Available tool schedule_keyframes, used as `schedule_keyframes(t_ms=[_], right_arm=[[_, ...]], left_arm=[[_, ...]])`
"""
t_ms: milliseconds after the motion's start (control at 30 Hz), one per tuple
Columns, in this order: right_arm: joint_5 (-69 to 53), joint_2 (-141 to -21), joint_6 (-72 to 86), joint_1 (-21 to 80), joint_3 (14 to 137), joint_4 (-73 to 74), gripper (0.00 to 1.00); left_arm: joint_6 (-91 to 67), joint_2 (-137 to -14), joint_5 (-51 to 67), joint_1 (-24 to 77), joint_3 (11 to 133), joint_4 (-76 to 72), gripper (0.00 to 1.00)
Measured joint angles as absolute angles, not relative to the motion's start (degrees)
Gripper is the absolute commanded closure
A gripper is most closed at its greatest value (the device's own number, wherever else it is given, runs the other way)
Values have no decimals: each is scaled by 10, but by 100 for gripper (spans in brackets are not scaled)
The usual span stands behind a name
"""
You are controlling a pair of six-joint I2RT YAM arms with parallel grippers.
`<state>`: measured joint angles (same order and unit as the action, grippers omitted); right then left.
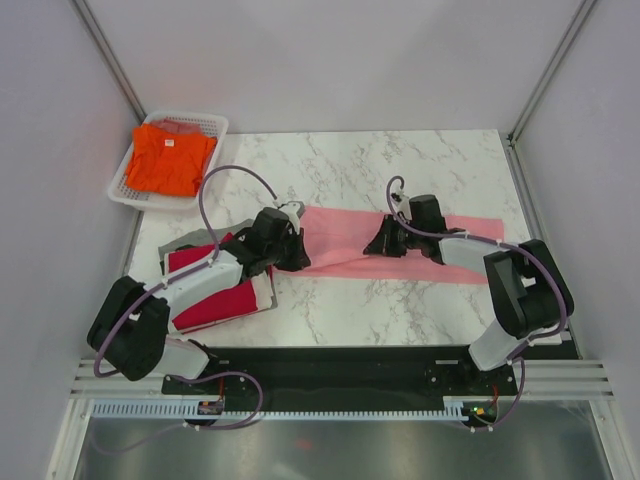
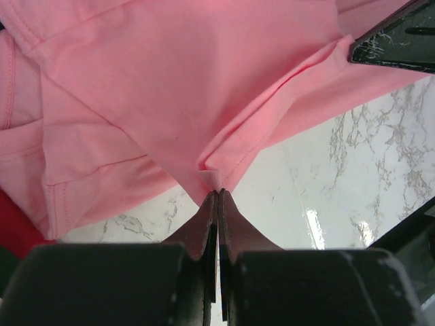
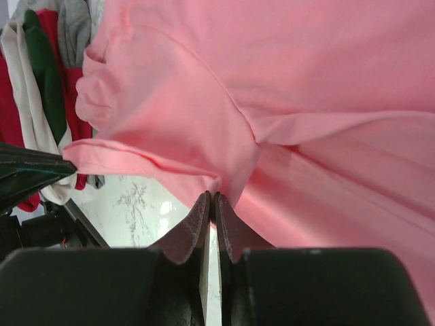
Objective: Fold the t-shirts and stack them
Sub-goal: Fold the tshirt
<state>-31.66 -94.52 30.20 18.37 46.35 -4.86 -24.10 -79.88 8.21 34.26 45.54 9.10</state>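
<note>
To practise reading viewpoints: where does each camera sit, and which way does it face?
Top external: above and behind the bases, looking down on the table; both arms, left tool and right tool show.
Left wrist: on the left arm, facing the pink t-shirt past its own shut fingers.
Right wrist: on the right arm, facing that shirt and the folded stack; own fingers show.
Shared: both wrist views see the pink t-shirt.

The left arm (image 1: 195, 280) and right arm (image 1: 475, 250) reach inward, wrists low — left fingers (image 2: 200, 227) pressed together, right fingers (image 3: 196, 224) together too.
</note>
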Motion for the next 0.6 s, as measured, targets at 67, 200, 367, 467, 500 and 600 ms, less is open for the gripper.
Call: schedule_keyframes(t_ms=[67,200,367,467,500,600], right_arm=[[-317,-937,302,184,444,-53,85],[-316,-924,302,184,417,-56,75],[-313,-884,301,184,382,-53,67],[-306,-853,298,184,376,-48,56],[-304,-842,297,184,376,-47,54],[-297,-826,293,184,378,-47,52]], left_arm=[[-240,-799,83,343,448,91,98],[-236,-801,92,343,433,88,84],[-229,-801,115,350,423,83,69],[-227,-796,128,356,412,74,66],[-227,-791,131,358,406,72,66],[-227,-775,136,358,397,71,64]])
